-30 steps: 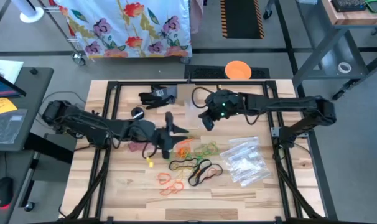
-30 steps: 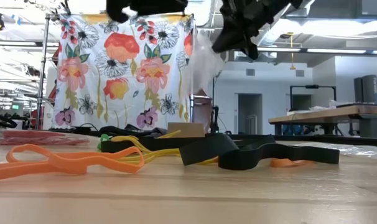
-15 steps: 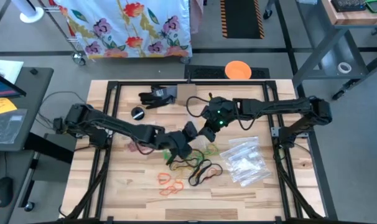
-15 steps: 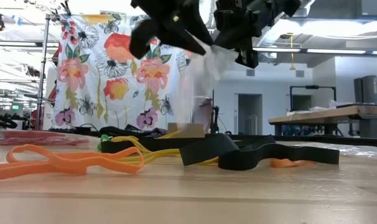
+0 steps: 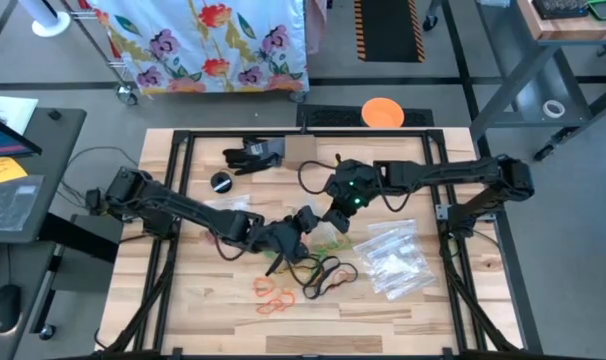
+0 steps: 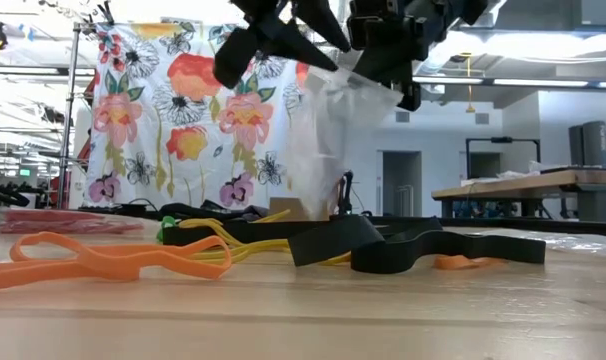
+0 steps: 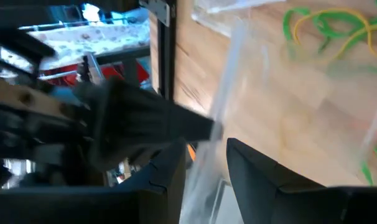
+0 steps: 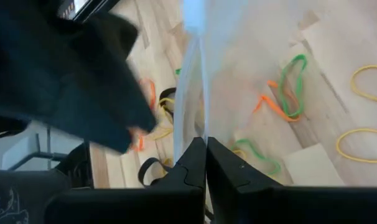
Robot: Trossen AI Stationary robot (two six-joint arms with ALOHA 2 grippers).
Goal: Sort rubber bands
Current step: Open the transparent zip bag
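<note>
High view: Two dark arms meet over the middle of the wooden worktop (image 5: 193, 300). The right gripper (image 5: 335, 217) holds a clear plastic bag (image 5: 323, 222) above the scatter of rubber bands (image 5: 313, 268), and the left gripper (image 5: 301, 222) reaches in just beside it. A stack of spare clear bags (image 5: 391, 258) lies to the right, near the bands.

Low view: The clear bag (image 6: 328, 140) hangs from the right gripper (image 6: 388, 62), its lower edge above the bands. The left gripper (image 6: 283, 35) sits at the bag's upper edge. Orange, yellow and black rubber bands (image 6: 113, 255) lie flat on the worktop, none lifted.

Left wrist view: The left gripper (image 7: 204, 177) has its jaws partly open with the thin bag edge (image 7: 223, 106) running between them; whether they pinch it cannot be told. Green and yellow bands (image 7: 325, 28) show on the wood beyond the film.

Right wrist view: The right gripper (image 8: 205, 163) has its jaws pressed fully together on the bag's top edge (image 8: 195, 74). Orange, green and yellow bands (image 8: 288, 84) lie on the worktop behind the plastic.

Progress: Early, by the look of it. The bag appears empty, and every band in sight lies loose on the worktop. Opening the bag's mouth seems to be the step in hand; picking up and sorting the bands is all left to do.
</note>
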